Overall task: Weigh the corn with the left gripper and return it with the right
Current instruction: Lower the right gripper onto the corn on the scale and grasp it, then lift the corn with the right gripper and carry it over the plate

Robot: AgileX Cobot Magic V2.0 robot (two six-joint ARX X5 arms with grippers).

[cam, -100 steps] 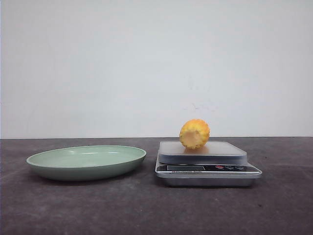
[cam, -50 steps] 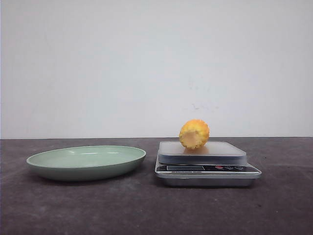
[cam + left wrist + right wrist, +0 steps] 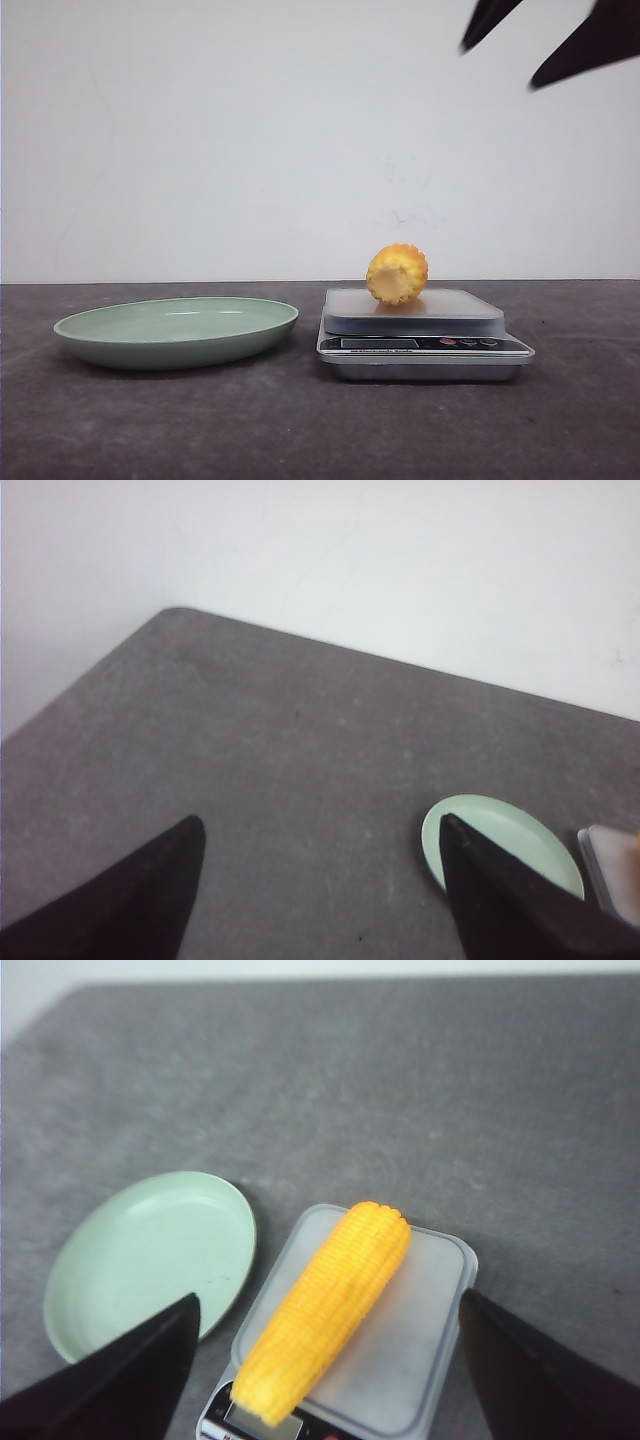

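Observation:
The yellow-orange corn point(image 3: 397, 274) lies on the grey platform of the kitchen scale point(image 3: 424, 335), its blunt end toward the camera; it also shows in the right wrist view point(image 3: 325, 1310). The empty green plate point(image 3: 178, 330) sits left of the scale. My right gripper point(image 3: 498, 67) is open and empty, its two black fingertips showing at the top right, high above the scale; in its wrist view point(image 3: 328, 1310) the corn lies far below, between the fingers. My left gripper point(image 3: 320, 830) is open and empty, high over bare table left of the plate point(image 3: 480, 830).
The dark grey table point(image 3: 300, 430) ends at a white wall point(image 3: 250, 140) behind. The scale's display and buttons point(image 3: 420, 344) face the front. A corner of the scale point(image 3: 610, 850) shows in the left wrist view.
The right gripper's fingertips have come into the front view at the top right. The corn, scale and plate have not moved.

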